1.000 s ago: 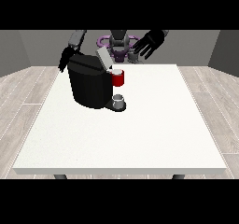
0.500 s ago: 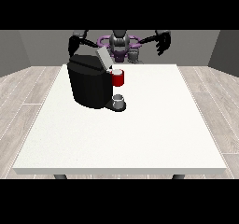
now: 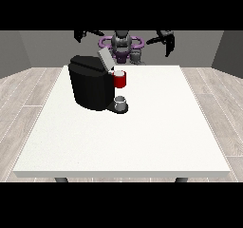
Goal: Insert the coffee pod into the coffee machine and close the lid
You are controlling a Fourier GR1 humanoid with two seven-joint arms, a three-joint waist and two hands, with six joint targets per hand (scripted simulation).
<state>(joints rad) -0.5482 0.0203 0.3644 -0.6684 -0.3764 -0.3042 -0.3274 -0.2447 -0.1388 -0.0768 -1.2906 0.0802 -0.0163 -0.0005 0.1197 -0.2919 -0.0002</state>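
The black coffee machine (image 3: 92, 87) stands on the white table (image 3: 142, 137), left of middle. Its grey lid (image 3: 105, 60) is tilted up at the top. A red thing at the machine (image 3: 120, 79) sits at its front. Below that, a grey thing (image 3: 121, 102) rests on the machine's base; I cannot tell whether it is the pod. The hand at the view's left (image 3: 80, 34) is raised high behind the machine, fingers spread, holding nothing. The hand at the view's right (image 3: 167, 42) hangs in the air beyond the table's far edge, fingers relaxed and empty.
The robot's torso (image 3: 122, 44) stands behind the table's far edge. Wooden floor surrounds the table, and grey walls rise behind the robot.
The hand at the view's left has left the machine's top and risen up and inward. The hand at the view's right has swung outward. The lid stands tilted up.
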